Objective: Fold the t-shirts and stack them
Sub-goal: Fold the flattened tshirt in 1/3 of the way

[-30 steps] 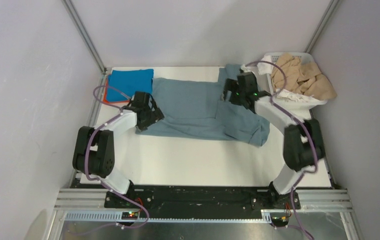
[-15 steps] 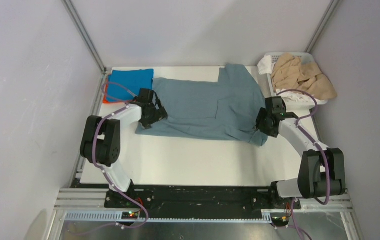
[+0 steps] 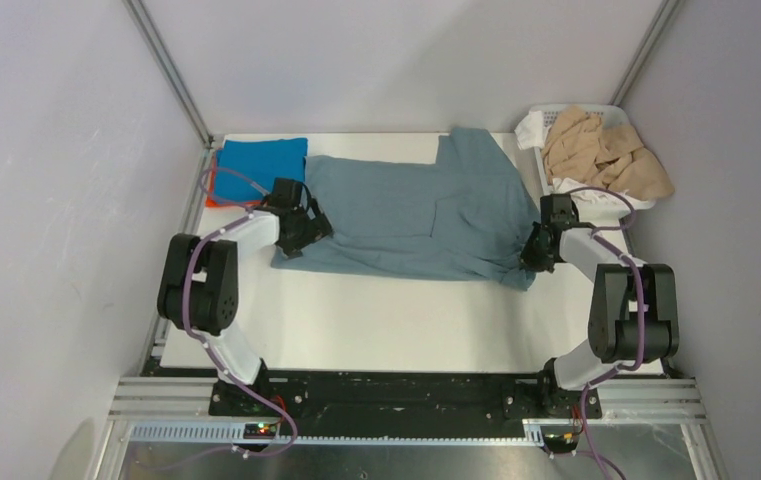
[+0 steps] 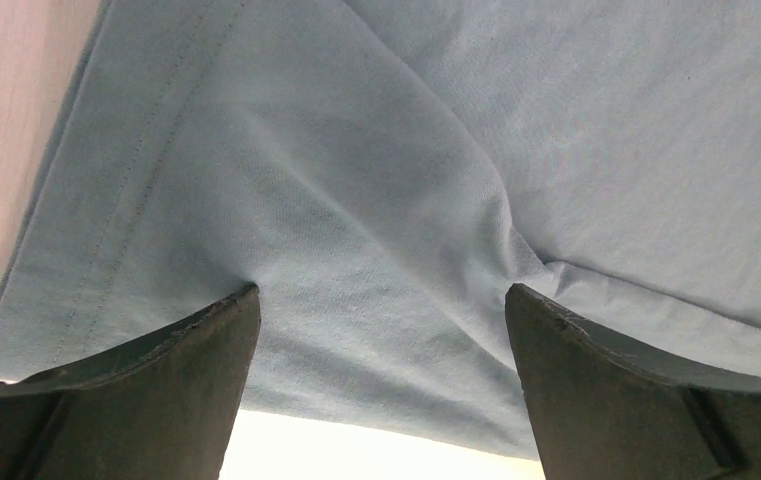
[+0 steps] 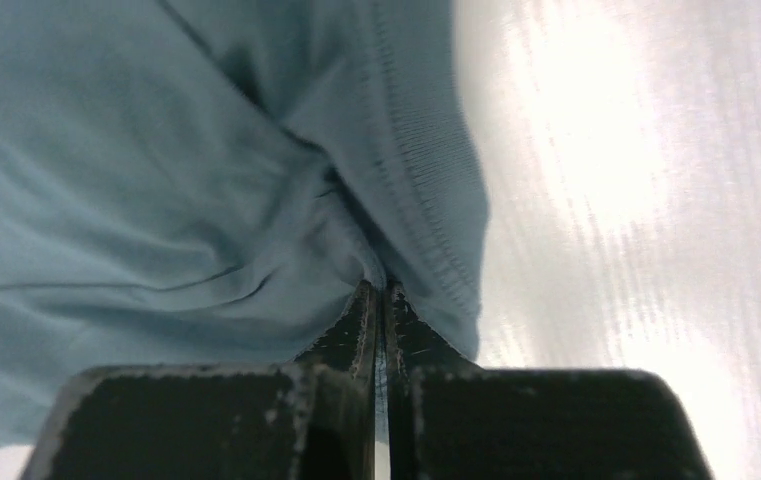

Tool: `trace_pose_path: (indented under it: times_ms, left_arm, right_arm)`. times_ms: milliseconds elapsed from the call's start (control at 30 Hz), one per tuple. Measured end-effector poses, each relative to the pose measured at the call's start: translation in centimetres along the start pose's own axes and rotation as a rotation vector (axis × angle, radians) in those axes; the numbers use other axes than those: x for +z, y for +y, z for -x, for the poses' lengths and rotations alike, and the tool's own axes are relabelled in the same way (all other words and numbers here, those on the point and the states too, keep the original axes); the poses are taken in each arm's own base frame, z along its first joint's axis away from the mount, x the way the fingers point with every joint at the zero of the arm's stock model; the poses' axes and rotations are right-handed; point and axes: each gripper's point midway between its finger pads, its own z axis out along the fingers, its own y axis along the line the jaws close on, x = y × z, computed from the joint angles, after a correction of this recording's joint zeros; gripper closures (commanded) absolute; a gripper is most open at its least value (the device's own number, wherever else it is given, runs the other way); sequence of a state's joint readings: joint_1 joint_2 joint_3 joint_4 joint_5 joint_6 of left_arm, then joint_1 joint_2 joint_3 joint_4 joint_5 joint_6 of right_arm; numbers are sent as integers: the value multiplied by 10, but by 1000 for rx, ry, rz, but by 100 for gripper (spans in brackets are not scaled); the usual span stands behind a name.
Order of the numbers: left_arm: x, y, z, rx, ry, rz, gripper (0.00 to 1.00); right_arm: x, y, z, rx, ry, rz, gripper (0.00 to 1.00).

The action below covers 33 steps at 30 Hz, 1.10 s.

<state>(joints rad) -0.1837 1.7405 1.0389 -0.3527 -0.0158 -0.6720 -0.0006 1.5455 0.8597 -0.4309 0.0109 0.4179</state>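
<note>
- Grey-blue t-shirt [image 3: 406, 215]: spread across the centre of the top view on the white table [image 3: 396, 320], one sleeve pointing towards the upper edge (cloth bunched at the lower right corner).
- Left gripper [image 4: 381, 300]: at the shirt's lower left corner. Fingers stand wide apart with cloth lying between them, nothing gripped.
- Right gripper [image 5: 384, 290]: at the shirt's lower right corner. Fingers are pressed together, pinching a puckered fold beside the stitched hem.
- Bright blue t-shirt [image 3: 261, 157]: folded, upper left of the table, an orange t-shirt [image 3: 212, 195] showing beneath its left edge.
- White basket [image 3: 616, 203]: upper right, holding a heaped tan t-shirt [image 3: 601, 155] and a white t-shirt [image 3: 531, 128] at its left end.
</note>
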Motion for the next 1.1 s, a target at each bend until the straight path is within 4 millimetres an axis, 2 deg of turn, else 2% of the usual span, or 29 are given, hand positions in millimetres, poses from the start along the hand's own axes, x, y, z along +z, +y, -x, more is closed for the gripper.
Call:
trace_pose_path:
  times_ms: [233, 400, 567, 700, 833, 967, 1100]
  left_arm:
    - [-2, 2, 0, -14, -9, -32, 0]
    - [-6, 6, -5, -16, -15, -38, 0]
    - [-14, 16, -17, -17, -18, -40, 0]
    - [-21, 23, -29, -15, -23, -47, 0]
    - [-30, 28, -44, -6, -33, -58, 0]
    - [-40, 35, -63, 7, -50, -66, 0]
    - [-52, 44, -81, -3, -67, -91, 0]
  right_arm:
    - [5, -19, 11, 18, -28, -94, 100]
    - [13, -17, 11, 3, -4, -110, 100]
    - [11, -15, 5, -31, 0, -161, 100]
    - [3, -14, -12, -61, 29, -206, 100]
    - [-11, -21, -41, -85, 82, -262, 100]
    - [-34, -36, -70, -89, 114, -323, 100]
    - [-64, -48, -81, -56, 66, -352, 100]
